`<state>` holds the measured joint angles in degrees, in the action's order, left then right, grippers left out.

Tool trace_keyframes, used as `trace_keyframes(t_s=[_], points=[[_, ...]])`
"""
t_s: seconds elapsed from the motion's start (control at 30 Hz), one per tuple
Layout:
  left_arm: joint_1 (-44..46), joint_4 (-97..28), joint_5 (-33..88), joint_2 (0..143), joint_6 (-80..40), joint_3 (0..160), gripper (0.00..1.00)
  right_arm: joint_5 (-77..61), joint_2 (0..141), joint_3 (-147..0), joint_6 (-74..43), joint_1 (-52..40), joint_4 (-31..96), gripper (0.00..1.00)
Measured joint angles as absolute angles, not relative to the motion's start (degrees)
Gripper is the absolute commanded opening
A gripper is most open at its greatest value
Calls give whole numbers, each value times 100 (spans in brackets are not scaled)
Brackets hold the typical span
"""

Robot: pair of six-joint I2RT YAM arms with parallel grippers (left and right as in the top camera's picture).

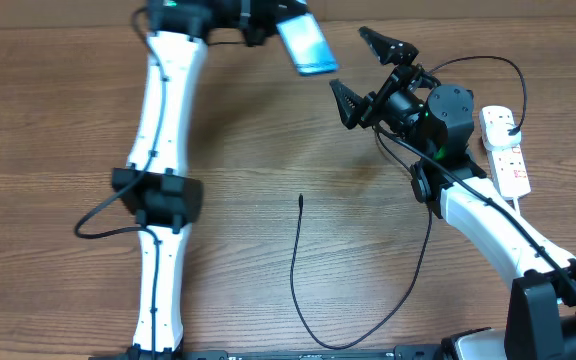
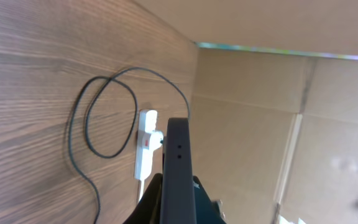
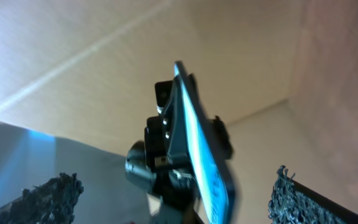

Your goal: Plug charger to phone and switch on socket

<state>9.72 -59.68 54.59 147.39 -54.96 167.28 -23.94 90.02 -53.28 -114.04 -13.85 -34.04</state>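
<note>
Phone (image 1: 306, 45), slim, black-edged, pale-blue screen, tight in left pincer (image 1: 268, 28); right pincer (image 1: 347, 58) wide apart, empty.

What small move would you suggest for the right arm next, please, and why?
Probably lower the right gripper to the charger's connector tip and grasp it. That gripper is open and empty beside the phone, which the left gripper holds raised, while the connector tip lies loose on the table, not yet plugged in.

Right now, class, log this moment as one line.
left fingers: shut on phone | right fingers: open | charger tip: loose on table
</note>
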Motion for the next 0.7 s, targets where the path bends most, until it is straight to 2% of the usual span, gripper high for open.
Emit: trace_keyframes(t_s=[0.1,0.3,0.4,0.5,0.7], points=[[478,-6375,6198,14739,-4864,16728,4,-2803,9002,-5334,-10831,-1304,-3002,100],[-235,-8060,7032,14739,-3306,16724,4,-3581,9002,-5367,-9091,-1262,-1103,100],[-355,-8779,7140,14739,-2460,16722,4,-3861,9000,-5374,-8093,-1286,134,100],[-386,-9502,7116,14739,-1605,16722,4,-3935,9002,-5378,-6963,-1343,1319,94],[-377,-9653,6840,14739,-681,16722,4,-3607,9002,-5382,-4928,-1612,2832,94]])
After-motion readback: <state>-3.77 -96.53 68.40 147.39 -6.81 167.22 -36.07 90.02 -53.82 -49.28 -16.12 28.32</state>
